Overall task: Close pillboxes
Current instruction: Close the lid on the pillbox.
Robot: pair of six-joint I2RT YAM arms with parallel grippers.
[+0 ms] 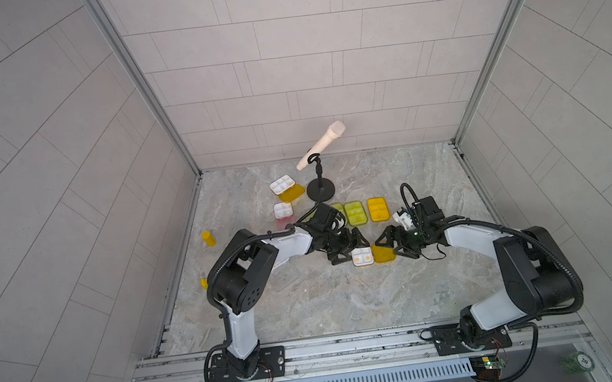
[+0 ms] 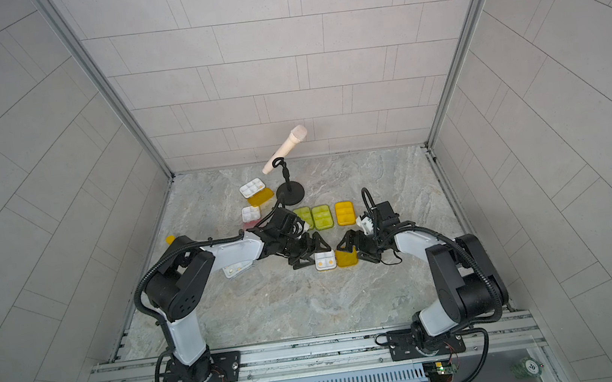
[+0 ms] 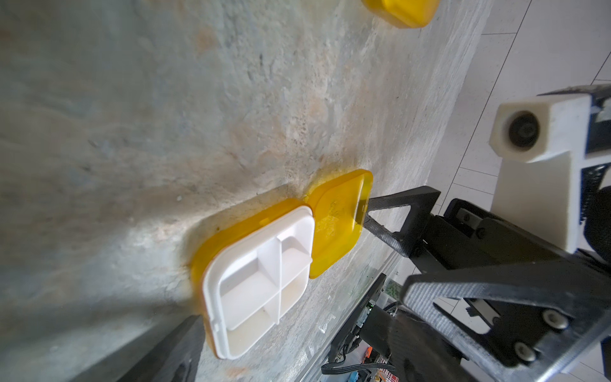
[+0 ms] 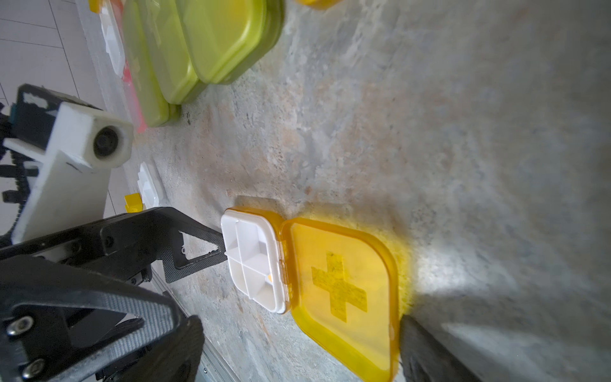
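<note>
Middle of the table (image 1: 309, 301), and both arms are closing in on one open pillbox (image 1: 371, 256). In both top views it lies spread across the frame: white tray (image 1: 362, 257) on the left half, orange-yellow lid (image 1: 384, 254) on the right. The hinge runs up and down the frame between them, so the long axis points straight from one arm to the other.

The left gripper (image 1: 354, 251) sits on the tray side, jaws spread wide, holding nothing. In the right wrist view one of its fingertips (image 4: 211, 235) is right against the tray's outer edge, which looks like a brace.

The right gripper (image 1: 386, 248) is the nearer one to the lid, jaws also apart with nothing clamped between them. The left wrist view shows one of its fingertips (image 3: 380, 231) at the lid's free edge. Whether that edge has lifted off the stone or merely leans, I can't quite call from here.

The move, I'd judge, is a fold: lid swung over the hinge toward frame left, onto the tray. There's good room below the box, bare table. Above it, the row of closed pillboxes (image 1: 356, 213) sits apart, out of the arc. The tight spot is the two grippers' upper fingers, nearly nose to nose just above the box.
</note>
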